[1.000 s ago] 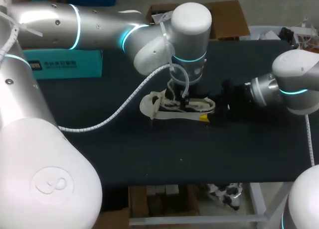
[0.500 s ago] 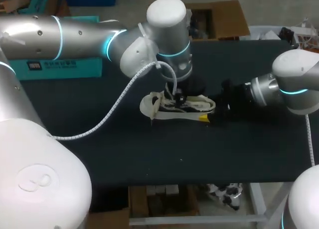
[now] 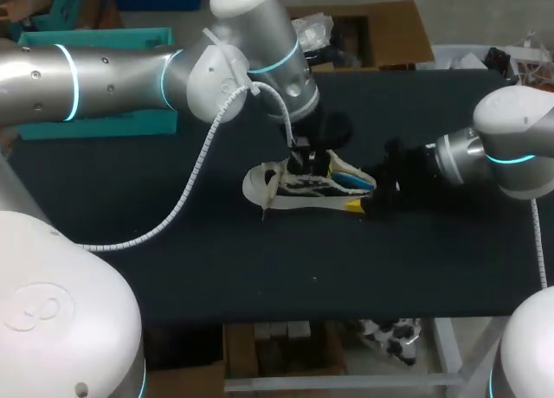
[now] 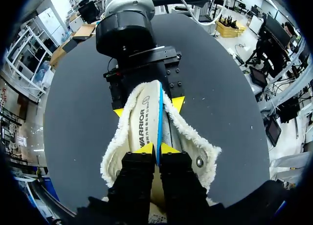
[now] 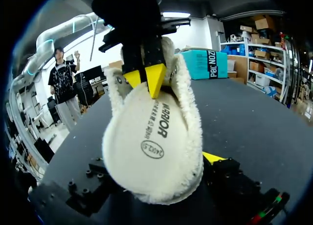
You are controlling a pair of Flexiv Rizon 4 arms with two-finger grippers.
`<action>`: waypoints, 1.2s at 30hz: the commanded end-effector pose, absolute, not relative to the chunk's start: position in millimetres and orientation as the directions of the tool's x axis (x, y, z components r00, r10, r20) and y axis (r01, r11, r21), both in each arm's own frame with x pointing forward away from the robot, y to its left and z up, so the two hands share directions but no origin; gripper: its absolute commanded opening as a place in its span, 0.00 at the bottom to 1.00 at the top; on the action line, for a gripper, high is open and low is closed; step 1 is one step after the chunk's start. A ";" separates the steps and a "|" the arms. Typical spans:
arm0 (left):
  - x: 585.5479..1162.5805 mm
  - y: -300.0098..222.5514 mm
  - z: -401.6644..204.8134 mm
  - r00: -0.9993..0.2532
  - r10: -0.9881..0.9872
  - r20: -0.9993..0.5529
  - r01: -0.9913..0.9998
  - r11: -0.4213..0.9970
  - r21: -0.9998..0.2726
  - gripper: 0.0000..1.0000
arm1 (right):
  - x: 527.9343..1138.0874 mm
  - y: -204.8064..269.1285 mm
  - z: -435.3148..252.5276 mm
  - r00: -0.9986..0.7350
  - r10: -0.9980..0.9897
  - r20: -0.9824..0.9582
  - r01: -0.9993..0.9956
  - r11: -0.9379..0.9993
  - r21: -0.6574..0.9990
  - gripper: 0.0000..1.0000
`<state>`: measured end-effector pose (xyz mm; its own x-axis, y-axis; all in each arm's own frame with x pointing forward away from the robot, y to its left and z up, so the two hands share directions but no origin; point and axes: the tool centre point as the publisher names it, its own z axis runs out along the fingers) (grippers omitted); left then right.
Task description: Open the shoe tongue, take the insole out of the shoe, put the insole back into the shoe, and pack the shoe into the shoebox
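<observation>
Two grippers share one shoe, which stands upright on its sole approx mid-bench. The right gripper is clamped on the toe end, one yellow tip on each side, pinning it down. The left gripper sits over the shoe's opening w/ its tips pressed together on the thin blue edge of the insole. The insole looks part-way out, raised at the held end. How much of its front is inside the shoe can't be told, since the fleecy lining hides that. So the step in hand is prob. the pull-out, approx a third thru the task. To do it well, draw up and back along the shoe's length, twd the heel, not straight up, so the front slides free instead of folding. Go slow, b/c the fleece will likely drag and the pinch is only on a narrow edge, so a jerk could slip it. Keep the right clamp firm or the shoe may lift w/ the insole. Avoid twisting the wrist. Clear the collar fully before moving sideways, then lay the insole flat just beside the shoe for an easy re-grip. A teal box at the far left is prob. the shoebox, well apart from the shoe.
</observation>
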<state>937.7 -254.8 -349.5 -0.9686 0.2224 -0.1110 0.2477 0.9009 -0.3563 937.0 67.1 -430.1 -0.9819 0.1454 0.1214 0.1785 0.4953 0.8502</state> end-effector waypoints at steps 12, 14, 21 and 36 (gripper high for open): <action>923.5 -262.7 -336.7 -0.968 0.233 -0.091 0.250 0.884 -0.396 0.36 | 938.0 70.6 -440.2 -0.982 0.143 0.122 0.178 0.492 0.852 0.00; 920.8 -263.7 -336.5 -0.968 0.234 -0.091 0.251 0.885 -0.393 0.44 | 938.0 70.6 -440.2 -0.982 0.143 0.122 0.178 0.492 0.852 0.00; 908.0 -273.3 -329.7 -0.960 0.247 -0.129 0.278 0.877 -0.391 0.57 | 938.0 70.6 -440.2 -0.982 0.143 0.122 0.178 0.492 0.852 0.00; 900.8 -304.3 -342.6 -0.944 0.240 -0.227 0.308 0.887 -0.343 0.51 | 938.0 70.6 -440.2 -0.982 0.143 0.122 0.178 0.492 0.852 0.00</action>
<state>901.2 -295.1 -335.6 -0.9434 0.2533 -0.2140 0.3169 0.8788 -0.3569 937.0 68.3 -430.6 -0.9818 0.1454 0.1218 0.1788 0.4950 0.8503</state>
